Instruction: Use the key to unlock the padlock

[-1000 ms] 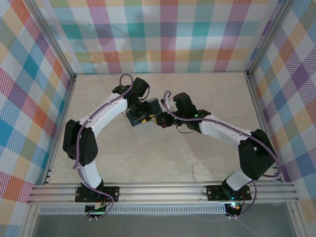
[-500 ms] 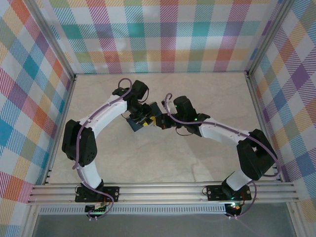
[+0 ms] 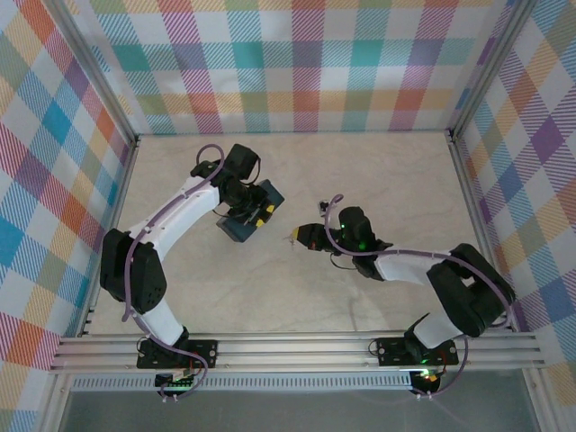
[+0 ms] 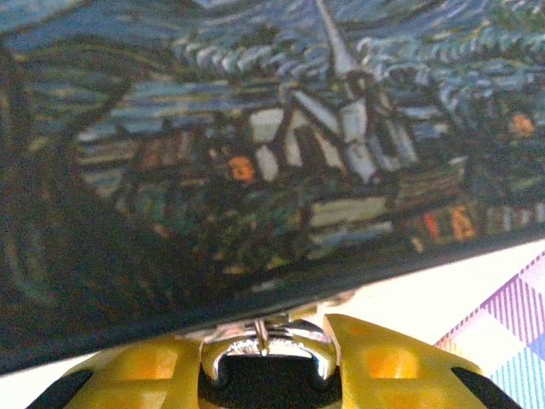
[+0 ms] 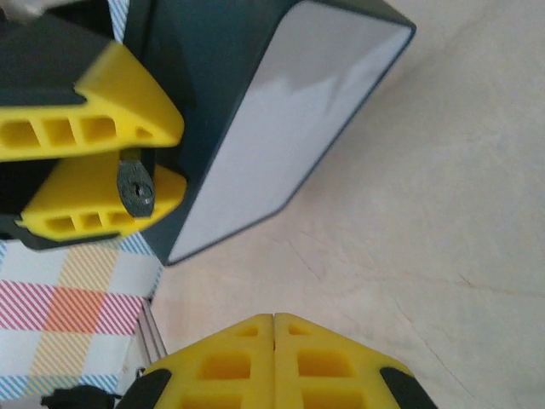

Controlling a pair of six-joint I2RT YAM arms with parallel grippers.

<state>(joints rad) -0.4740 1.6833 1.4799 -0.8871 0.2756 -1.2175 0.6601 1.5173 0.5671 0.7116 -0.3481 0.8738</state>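
The silver padlock (image 4: 281, 348) sits between my left gripper's (image 4: 266, 362) yellow fingers, which are shut on it right under the edge of the dark blue printed tin (image 4: 255, 153). In the right wrist view, the padlock's (image 5: 136, 187) dark end sticks out between the left gripper's fingers (image 5: 94, 128), beside the tilted tin (image 5: 281, 128). My right gripper (image 5: 274, 322) is shut on the key, a short way off over bare table. From above, the left gripper (image 3: 256, 214) is at the tin (image 3: 241, 223), and the right gripper (image 3: 299, 237) is to its right.
Aluminium frame rails (image 3: 297, 346) run along the near edge, and checked cloth walls (image 3: 297, 63) close in the other three sides. The beige table (image 3: 378, 180) lies open at the back right and in front of the tin.
My right gripper has drawn back from the left gripper, to the right and nearer. The left gripper has shifted slightly left with the tin and padlock.
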